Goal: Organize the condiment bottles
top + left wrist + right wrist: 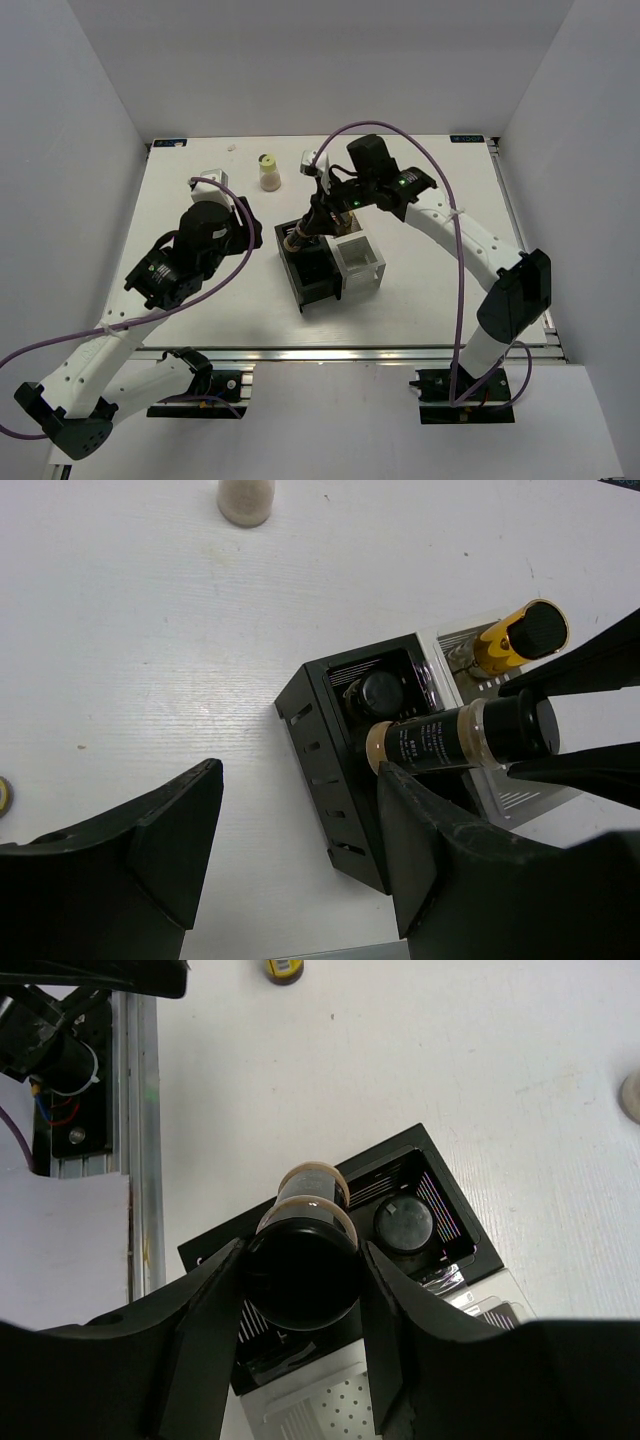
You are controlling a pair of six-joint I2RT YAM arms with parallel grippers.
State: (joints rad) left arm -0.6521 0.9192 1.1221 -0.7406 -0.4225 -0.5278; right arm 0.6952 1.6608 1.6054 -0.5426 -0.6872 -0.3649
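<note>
Right gripper [300, 1295] pinches dark brown bottle [440, 742] by its cap over black organizer box [318, 780], likely for cell drop-in; left gripper [295, 800] spread, empty.

left tool [300, 810] jaws apart, empty | right tool [300, 1290] clamped on dark bottle [430, 742]

White flat table [400, 310], matte top, metal rail along near and right edges. Black plastic square-celled organizer box [305, 290] near middle, set askew to table edges. White plastic square-celled organizer box [358, 262] touching its right side, same skew. Cream-white cylindrical bottle with pale yellow cap [268, 172] upright toward far edge, left of centre, well apart from boxes. Tiny white speck [231, 148] by far edge. Small round yellow-rimmed dark thing [283, 970] lying on left part of table, too small to identify.
</note>
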